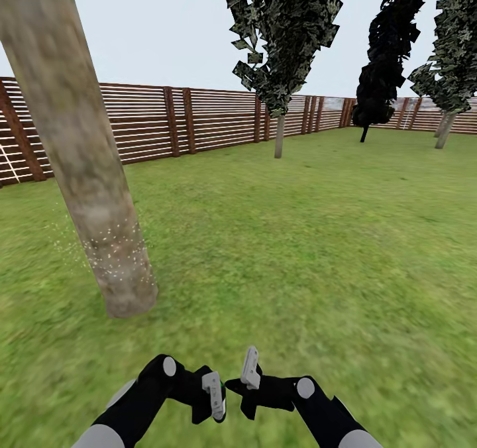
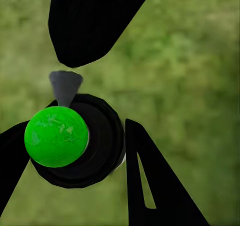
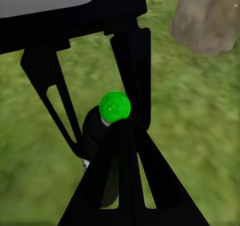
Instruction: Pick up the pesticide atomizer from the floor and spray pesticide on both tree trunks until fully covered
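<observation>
The pesticide atomizer (image 2: 57,136) is a black bottle with a bright green round cap (image 3: 115,105) and a grey cone nozzle (image 2: 65,85). My left gripper (image 2: 75,131) is shut on its body, low over the grass in the head view (image 1: 213,395). My right gripper (image 1: 250,372) is right beside it, fingers together, with its tip (image 3: 122,126) against the green cap. A thick grey-brown tree trunk (image 1: 86,169) leans at the left, close ahead, its base (image 3: 207,15) near the grippers. A faint cloud of white pesticide specks (image 1: 112,249) dots the lower trunk.
Green lawn (image 1: 318,249) spreads ahead and to the right. A reddish-brown slat fence (image 1: 199,120) runs along the back. Dark narrow trees stand at the far middle (image 1: 279,130), far right (image 1: 374,103) and right edge (image 1: 445,126).
</observation>
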Motion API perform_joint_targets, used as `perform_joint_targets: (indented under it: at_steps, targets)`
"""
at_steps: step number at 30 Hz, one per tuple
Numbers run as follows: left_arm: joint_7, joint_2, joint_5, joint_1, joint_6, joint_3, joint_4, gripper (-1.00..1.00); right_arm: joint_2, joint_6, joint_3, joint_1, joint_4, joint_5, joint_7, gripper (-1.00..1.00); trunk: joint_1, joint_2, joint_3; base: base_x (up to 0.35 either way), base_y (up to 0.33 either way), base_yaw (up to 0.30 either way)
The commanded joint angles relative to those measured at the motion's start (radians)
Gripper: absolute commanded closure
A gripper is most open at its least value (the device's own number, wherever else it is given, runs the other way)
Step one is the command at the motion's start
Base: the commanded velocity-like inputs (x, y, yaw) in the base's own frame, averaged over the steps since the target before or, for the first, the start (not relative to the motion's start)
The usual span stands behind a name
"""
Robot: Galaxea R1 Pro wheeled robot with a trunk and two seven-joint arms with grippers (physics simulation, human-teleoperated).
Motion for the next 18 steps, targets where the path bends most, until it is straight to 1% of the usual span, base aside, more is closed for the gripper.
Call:
perform_joint_targets:
  at_steps: [1,12,18]
  targets:
    - [-0.005,0.000,-0.002,0.000,0.006,0.000,-0.002,1.00,0.000,-0.005,-0.001,0.000,-0.001,0.008,0.000,1.00,0.000,0.000,-0.001,0.000,0.000,0.000]
    - [-0.008,-0.005,0.003,0.001,0.006,0.001,-0.002,1.00,0.000,-0.005,-0.001,0.000,-0.001,0.008,0.000,1.00,0.000,0.000,-0.001,0.000,0.000,0.000]
    - [-0.011,-0.016,0.003,0.000,0.006,0.001,-0.002,1.00,0.000,-0.005,-0.001,0.000,0.000,0.008,0.000,1.00,0.000,0.000,-0.001,0.000,0.000,0.000]
